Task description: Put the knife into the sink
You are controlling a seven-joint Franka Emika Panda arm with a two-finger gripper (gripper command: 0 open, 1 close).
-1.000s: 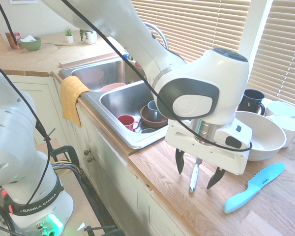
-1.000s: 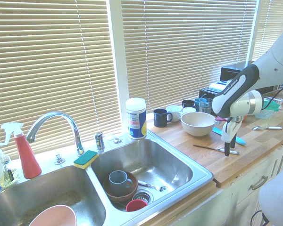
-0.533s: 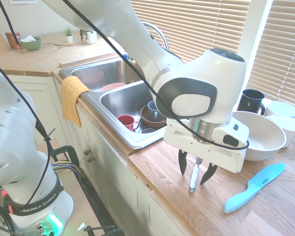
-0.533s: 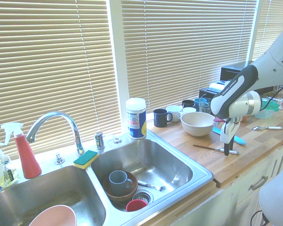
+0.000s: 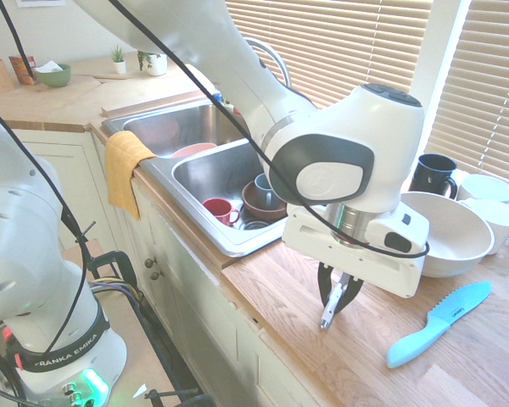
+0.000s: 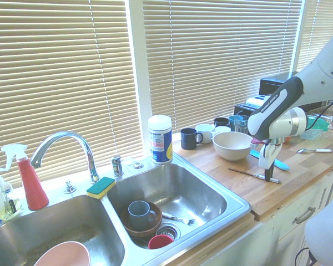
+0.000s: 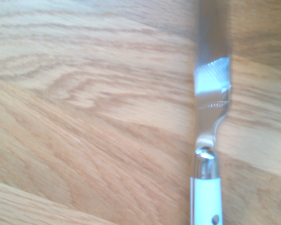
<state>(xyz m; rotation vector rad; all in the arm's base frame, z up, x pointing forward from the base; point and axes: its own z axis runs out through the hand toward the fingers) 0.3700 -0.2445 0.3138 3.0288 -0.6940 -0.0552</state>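
sink [image 5: 205,174]: back by the counter's left end | knife [image 5: 330,310]: flat on the wooden counter [image 5: 356,360] near its front edge | my gripper [image 5: 337,297]: fingers pinched in around it, not lifted | feel: light, stiff, slick metal, so grab mid-length near the handle

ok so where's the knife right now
The knife lies flat on the wooden counter between the sink and the white bowl, under the gripper.

The sink [image 5: 205,174] is being viewed from the cabinet side in the first exterior view, from above its basins [image 6: 155,205] in the second. Both are sharing the countertop [image 6: 288,183]. Wood grain and the knife [image 7: 207,154] are being viewed closely from the wrist.
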